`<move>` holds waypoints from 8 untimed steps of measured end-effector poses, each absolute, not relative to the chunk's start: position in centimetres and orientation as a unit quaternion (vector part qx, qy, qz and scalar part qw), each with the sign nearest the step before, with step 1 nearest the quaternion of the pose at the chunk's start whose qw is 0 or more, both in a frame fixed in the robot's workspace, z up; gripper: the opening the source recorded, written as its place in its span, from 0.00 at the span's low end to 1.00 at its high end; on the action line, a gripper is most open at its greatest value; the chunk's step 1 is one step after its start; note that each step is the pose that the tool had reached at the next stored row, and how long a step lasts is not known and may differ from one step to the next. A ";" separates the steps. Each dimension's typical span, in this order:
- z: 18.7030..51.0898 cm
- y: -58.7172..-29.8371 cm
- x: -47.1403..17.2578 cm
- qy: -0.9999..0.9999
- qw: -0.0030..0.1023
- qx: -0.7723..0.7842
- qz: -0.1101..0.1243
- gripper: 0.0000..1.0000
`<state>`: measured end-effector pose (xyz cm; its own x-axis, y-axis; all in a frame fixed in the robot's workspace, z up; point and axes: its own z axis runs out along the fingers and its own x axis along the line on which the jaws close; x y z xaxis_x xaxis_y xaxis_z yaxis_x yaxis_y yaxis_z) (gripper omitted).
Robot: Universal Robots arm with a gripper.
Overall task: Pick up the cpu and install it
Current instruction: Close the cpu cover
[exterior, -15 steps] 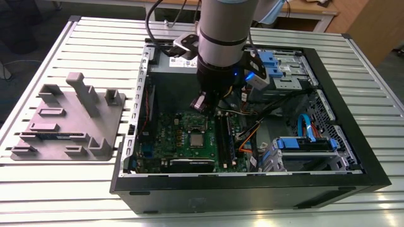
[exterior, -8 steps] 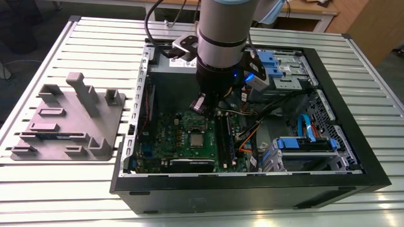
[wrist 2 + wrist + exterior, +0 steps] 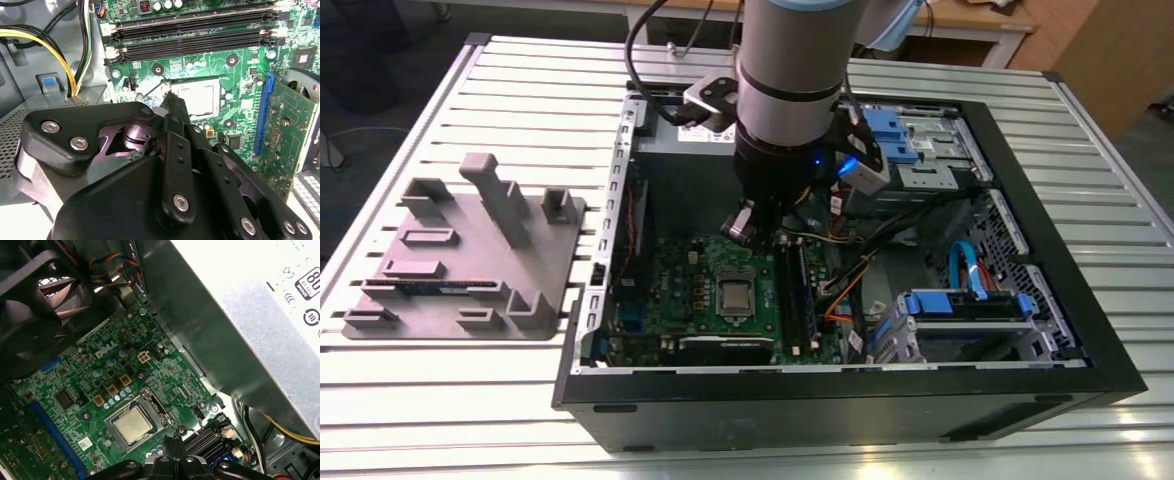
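Cpu (image 3: 132, 422): lay flat inside the socket frame (image 3: 108, 426) near the middle of the motherboard (image 3: 75, 370), just beside the memory slots (image 3: 190, 30), silvery top up and square to the frame. Looked placed already; judged the pick and the seating as done. Could not tell whether locked down by the frame's lever, so possibly left the clamping to do. Gripper (image 3: 172, 101): hung inside the open case (image 3: 854, 415), above the board, wrist aimed steeply down, tips near the cpu's edge on the memory-slot side and, as far as could be told, apart from it. Appeared clenched to a single point, with nothing held between the fingers.
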<state>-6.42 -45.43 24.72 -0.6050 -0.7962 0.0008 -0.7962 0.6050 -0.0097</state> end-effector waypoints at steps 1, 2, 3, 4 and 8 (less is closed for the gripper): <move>24.7 -45.4 -6.4 0.896 0.002 -0.444 -0.005 0.10; 24.7 -45.4 -6.4 0.896 0.002 -0.445 -0.005 0.10; 24.7 -45.4 -6.4 0.895 0.002 -0.446 -0.005 0.10; 24.7 -45.4 -6.4 0.895 0.002 -0.446 -0.005 0.10; 24.8 -45.4 -6.4 0.895 0.002 -0.446 -0.005 0.10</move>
